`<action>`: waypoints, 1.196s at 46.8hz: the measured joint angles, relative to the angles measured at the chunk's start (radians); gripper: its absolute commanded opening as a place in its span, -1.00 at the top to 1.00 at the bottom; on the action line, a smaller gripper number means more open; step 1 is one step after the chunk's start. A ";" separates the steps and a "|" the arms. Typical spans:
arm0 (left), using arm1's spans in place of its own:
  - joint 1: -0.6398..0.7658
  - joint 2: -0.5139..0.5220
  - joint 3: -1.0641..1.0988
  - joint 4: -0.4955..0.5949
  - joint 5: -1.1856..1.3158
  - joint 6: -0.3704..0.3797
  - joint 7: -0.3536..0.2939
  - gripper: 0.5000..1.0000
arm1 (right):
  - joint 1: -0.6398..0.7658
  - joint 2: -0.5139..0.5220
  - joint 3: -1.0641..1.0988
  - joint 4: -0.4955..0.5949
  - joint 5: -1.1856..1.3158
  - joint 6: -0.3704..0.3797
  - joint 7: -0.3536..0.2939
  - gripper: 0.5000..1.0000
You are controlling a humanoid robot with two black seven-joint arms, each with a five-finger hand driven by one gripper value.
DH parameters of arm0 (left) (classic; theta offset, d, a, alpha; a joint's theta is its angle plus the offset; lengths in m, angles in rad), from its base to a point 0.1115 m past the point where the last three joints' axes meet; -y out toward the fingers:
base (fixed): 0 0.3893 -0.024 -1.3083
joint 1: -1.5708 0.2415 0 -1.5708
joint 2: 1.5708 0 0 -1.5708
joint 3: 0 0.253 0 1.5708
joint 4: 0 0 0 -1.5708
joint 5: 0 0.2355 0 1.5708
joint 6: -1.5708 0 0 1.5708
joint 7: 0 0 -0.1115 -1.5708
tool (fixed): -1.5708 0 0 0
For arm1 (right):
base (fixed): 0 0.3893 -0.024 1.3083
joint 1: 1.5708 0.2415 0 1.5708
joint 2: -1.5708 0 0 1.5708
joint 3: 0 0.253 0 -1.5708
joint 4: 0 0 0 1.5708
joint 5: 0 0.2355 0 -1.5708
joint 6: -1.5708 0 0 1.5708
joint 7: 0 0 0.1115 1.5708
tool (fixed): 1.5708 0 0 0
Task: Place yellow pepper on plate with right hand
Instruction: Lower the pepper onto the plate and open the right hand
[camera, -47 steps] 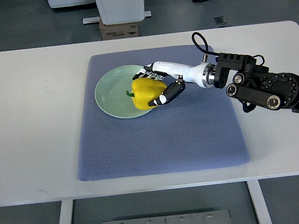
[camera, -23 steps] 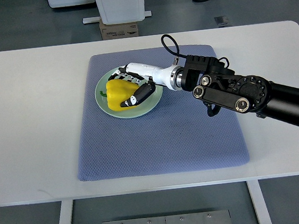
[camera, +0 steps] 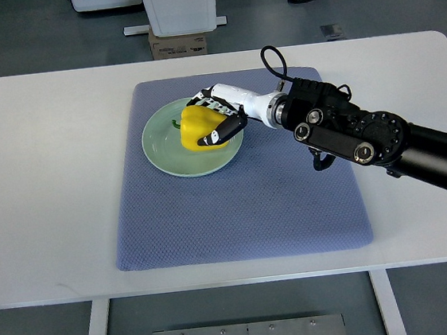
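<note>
My right hand is clamped on the glossy yellow bell pepper, over the right half of the pale green round plate; stem points up-left, away from my palm.

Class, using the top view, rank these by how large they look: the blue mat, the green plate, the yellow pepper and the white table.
Largest to smallest:
1. white table
2. blue mat
3. green plate
4. yellow pepper, held in the right robot hand over the plate

A black jointed arm with a looped cable ends in a white-and-black robot hand.
</note>
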State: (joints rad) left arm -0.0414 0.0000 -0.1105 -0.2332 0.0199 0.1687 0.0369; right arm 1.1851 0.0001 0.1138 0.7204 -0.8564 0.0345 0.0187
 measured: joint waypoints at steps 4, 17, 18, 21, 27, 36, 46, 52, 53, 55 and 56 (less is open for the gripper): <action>0.000 0.000 0.000 0.000 0.000 0.000 0.000 -1.00 | -0.011 0.000 0.000 0.001 0.000 -0.004 -0.009 1.00; 0.000 0.000 0.000 0.000 0.000 0.000 0.000 -1.00 | -0.030 0.000 -0.001 0.002 0.000 -0.018 -0.022 1.00; 0.000 0.000 0.000 0.000 0.000 0.000 0.000 -1.00 | -0.030 0.000 -0.001 0.002 0.000 -0.019 -0.022 1.00; 0.000 0.000 0.000 0.000 0.000 0.000 0.000 -1.00 | -0.031 0.000 -0.001 0.002 0.000 -0.019 -0.023 1.00; 0.000 0.000 0.000 0.000 0.000 0.000 0.000 -1.00 | -0.036 0.000 -0.001 0.002 0.001 -0.020 -0.023 1.00; 0.000 0.000 0.000 0.000 0.000 0.000 0.000 -1.00 | -0.043 0.000 0.000 0.002 0.002 -0.047 -0.010 1.00; 0.000 0.000 0.000 0.000 0.000 0.000 0.000 -1.00 | -0.048 0.000 0.000 0.004 0.003 -0.050 0.028 0.32; 0.000 0.000 0.000 0.000 0.000 0.000 0.000 -1.00 | -0.050 0.000 0.000 0.004 0.004 -0.050 0.032 -0.44; 0.000 0.000 0.000 0.000 0.000 0.000 0.000 -1.00 | -0.050 0.000 0.002 0.004 0.004 -0.050 0.032 -0.60; 0.000 0.000 0.000 0.000 0.000 0.000 0.000 -1.00 | -0.050 0.000 0.009 0.004 0.004 -0.050 0.032 -0.89; 0.000 0.000 0.000 0.000 0.000 0.000 0.000 -1.00 | -0.051 0.000 0.013 0.004 0.004 -0.050 0.032 -0.91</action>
State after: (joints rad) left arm -0.0414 0.0000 -0.1104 -0.2332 0.0199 0.1687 0.0368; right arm 1.1344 0.0000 0.1265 0.7241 -0.8528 -0.0154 0.0508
